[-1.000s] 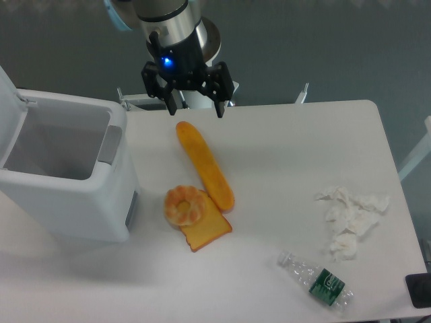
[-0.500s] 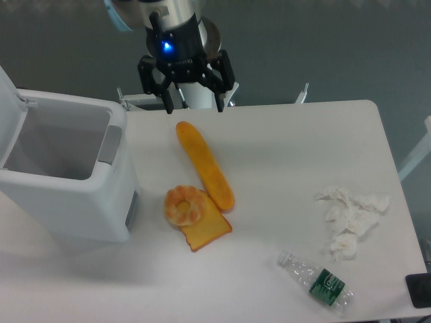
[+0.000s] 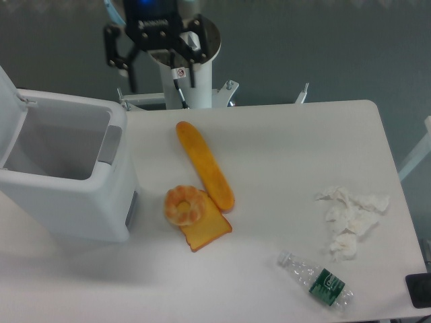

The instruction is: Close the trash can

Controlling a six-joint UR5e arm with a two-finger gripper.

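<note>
The trash can [image 3: 74,202] is a big white boxy bin at the left of the table, open at the top, with its grey inside showing. Its white lid [image 3: 8,94] stands raised at the far left edge of the view. My gripper [image 3: 160,82] hangs open above the table's back edge, up and to the right of the can, with nothing between its black fingers [image 3: 130,75].
A long baguette [image 3: 205,164], a round pastry [image 3: 185,205] and a toast slice [image 3: 206,230] lie mid-table right of the can. Crumpled tissues [image 3: 350,219] and a plastic bottle [image 3: 318,281] lie at the right. A white robot pedestal [image 3: 192,74] stands behind the table.
My gripper has risen and moved left, away from the baguette's far end toward the trash can side. It stays open. Nothing on the table has moved.
</note>
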